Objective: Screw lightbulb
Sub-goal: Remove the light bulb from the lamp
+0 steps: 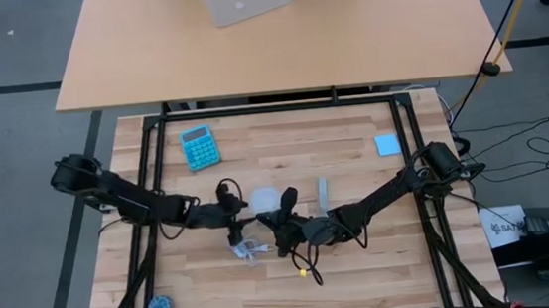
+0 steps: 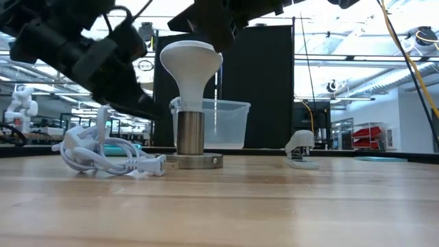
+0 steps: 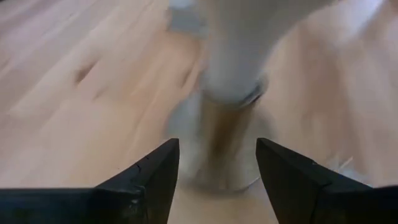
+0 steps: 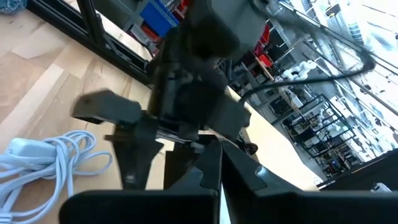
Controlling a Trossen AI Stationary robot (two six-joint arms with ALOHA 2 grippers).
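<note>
Pale plank tabletop (image 2: 274,206); matte white dome-faced lightbulb (image 2: 191,72) upright in metal socket (image 2: 191,137); left hand (image 3: 217,180) released, right hand's grip unclear

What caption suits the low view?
White lightbulb upright in a metal socket on a wooden table, coiled white cord beside it.

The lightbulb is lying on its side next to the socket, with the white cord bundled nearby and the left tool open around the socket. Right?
Not quite. The low view shows the lightbulb standing upright in the socket, dome up. The white cord is bundled beside it, and the left wrist view shows the left tool open around the socket.
</note>
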